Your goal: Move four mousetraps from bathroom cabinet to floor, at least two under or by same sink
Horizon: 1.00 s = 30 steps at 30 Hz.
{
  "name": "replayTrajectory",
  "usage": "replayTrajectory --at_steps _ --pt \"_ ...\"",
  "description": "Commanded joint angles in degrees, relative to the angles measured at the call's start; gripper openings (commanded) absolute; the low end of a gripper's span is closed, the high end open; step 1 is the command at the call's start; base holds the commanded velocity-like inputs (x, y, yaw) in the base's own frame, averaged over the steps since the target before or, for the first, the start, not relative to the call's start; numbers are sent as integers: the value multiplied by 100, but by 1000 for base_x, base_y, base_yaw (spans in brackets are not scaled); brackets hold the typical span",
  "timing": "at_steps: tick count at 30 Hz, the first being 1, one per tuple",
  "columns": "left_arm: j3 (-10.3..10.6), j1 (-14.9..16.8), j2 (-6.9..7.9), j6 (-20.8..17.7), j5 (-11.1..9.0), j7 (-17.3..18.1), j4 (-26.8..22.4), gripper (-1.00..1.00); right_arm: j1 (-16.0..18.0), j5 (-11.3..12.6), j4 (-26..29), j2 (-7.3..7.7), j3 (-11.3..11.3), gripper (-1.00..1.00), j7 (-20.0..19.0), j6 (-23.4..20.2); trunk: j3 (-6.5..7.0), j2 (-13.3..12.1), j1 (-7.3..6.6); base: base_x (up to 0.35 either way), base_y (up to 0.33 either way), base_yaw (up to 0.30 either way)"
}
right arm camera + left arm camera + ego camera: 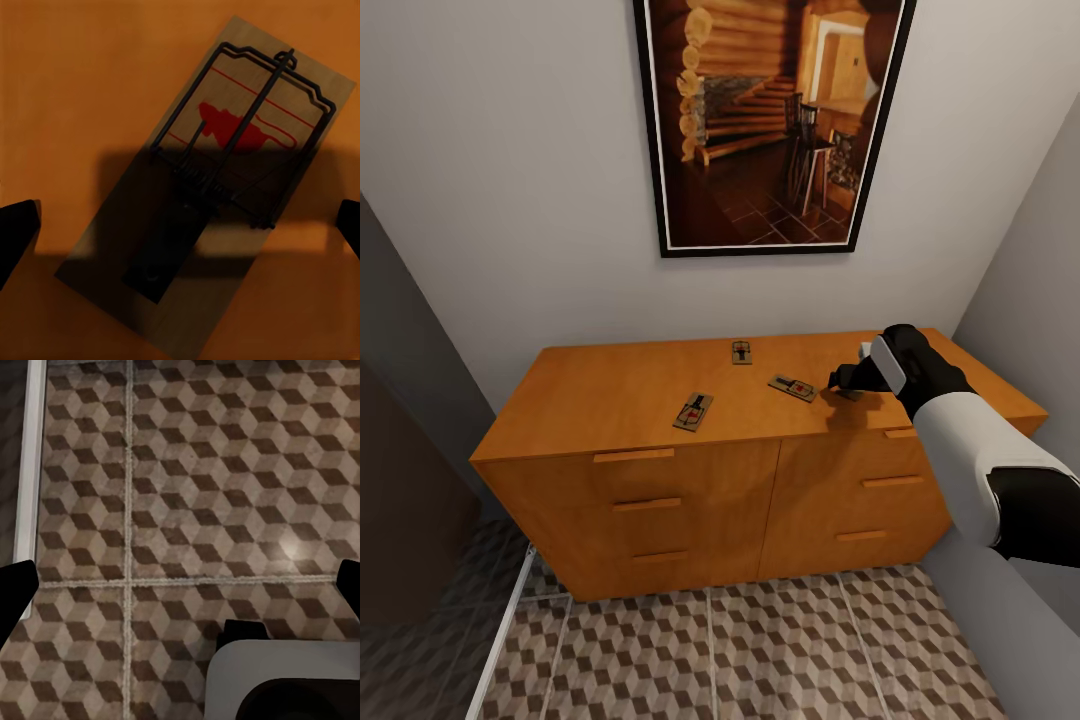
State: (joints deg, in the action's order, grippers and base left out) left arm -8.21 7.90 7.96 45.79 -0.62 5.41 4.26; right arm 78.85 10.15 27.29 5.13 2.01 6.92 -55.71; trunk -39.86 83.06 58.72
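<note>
Three mousetraps lie flat on top of the orange-brown cabinet (pixel 610 385): one near the front (pixel 693 412), one near the wall (pixel 741 352) and one right of centre (pixel 792 387). My right gripper (pixel 847 383) hovers low over the cabinet top, just right of that third trap. In the right wrist view a mousetrap (pixel 240 150) with a red mark and a dark wire bar lies directly below my right gripper (pixel 180 229), whose fingers stand wide apart and touch nothing. My left gripper (pixel 180 585) is open above the cube-patterned bathroom floor (pixel 210 472).
A framed picture (pixel 770 120) hangs on the wall above the cabinet. A grey wall (pixel 1030 250) closes in on the right and a dark panel (pixel 400 480) on the left. Patterned floor tiles (pixel 740 650) lie in front of the cabinet.
</note>
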Motion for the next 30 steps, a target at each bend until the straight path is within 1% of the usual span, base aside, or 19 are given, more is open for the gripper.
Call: replayTrajectory --at_steps 1,30 --pt "-50 10 3 27 -10 57 23 100 -1 74 -348 6 18 100 52 -19 -6 2 0 0 0 0" --pt "-50 10 3 27 -9 57 23 100 -1 70 -356 -3 27 100 37 -19 -6 2 0 0 0 0"
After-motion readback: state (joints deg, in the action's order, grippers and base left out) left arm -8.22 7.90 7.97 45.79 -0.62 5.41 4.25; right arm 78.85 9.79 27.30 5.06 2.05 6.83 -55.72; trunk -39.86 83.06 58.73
